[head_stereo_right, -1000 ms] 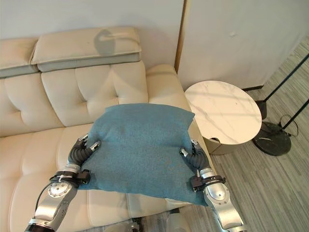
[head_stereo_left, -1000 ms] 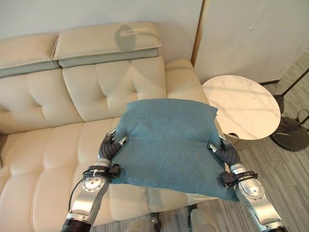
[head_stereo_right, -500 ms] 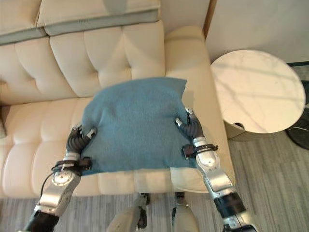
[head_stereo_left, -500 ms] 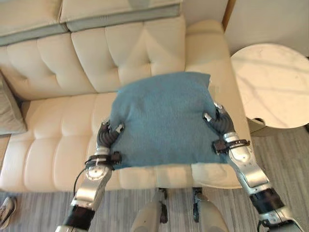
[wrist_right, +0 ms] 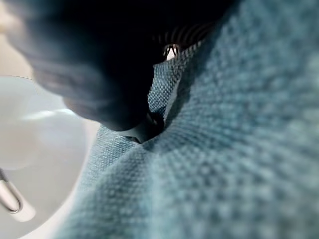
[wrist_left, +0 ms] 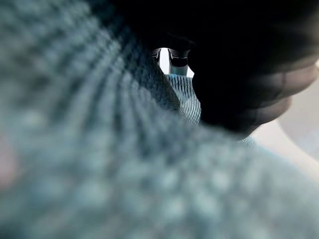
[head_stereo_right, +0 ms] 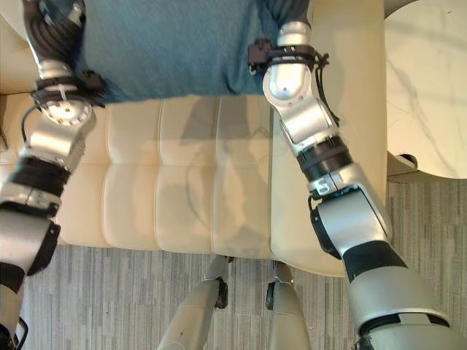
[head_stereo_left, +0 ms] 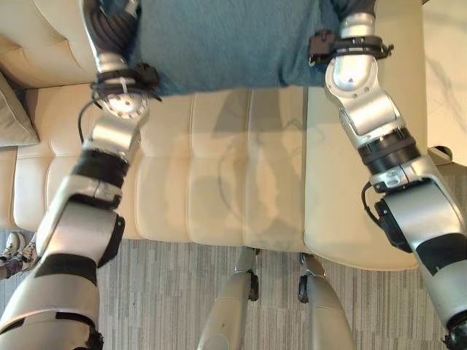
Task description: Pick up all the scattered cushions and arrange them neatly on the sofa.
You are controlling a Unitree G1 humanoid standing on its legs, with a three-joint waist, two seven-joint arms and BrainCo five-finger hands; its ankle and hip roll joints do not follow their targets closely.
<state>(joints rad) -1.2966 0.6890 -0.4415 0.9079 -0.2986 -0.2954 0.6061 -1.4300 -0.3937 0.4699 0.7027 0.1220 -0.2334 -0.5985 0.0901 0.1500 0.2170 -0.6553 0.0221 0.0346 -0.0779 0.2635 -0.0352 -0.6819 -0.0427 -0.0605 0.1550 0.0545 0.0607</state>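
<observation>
A blue woven cushion (head_stereo_left: 219,36) hangs over the cream sofa seat (head_stereo_left: 219,182), held by its two side edges. My left hand (head_stereo_left: 109,25) grips its left edge and my right hand (head_stereo_right: 284,9) grips its right edge, both arms stretched out over the seat. In the left wrist view the blue cushion (wrist_left: 99,174) lies right against the hand, with a fingertip (wrist_left: 178,56) curled over the cloth. The right wrist view has the same blue cushion (wrist_right: 224,149) pressed against the dark cover.
A grey cushion (head_stereo_left: 14,109) lies on the seat at the far left. A round white marble side table (head_stereo_right: 430,87) stands beside the sofa's right arm. A person's shoe (head_stereo_left: 11,248) rests on the grey plank floor (head_stereo_left: 160,292) at the left.
The camera has tipped down, so the seat and floor now take up most of the eye views. Both hands keep hold of the cushion, with the arms stretched further over the seat.
</observation>
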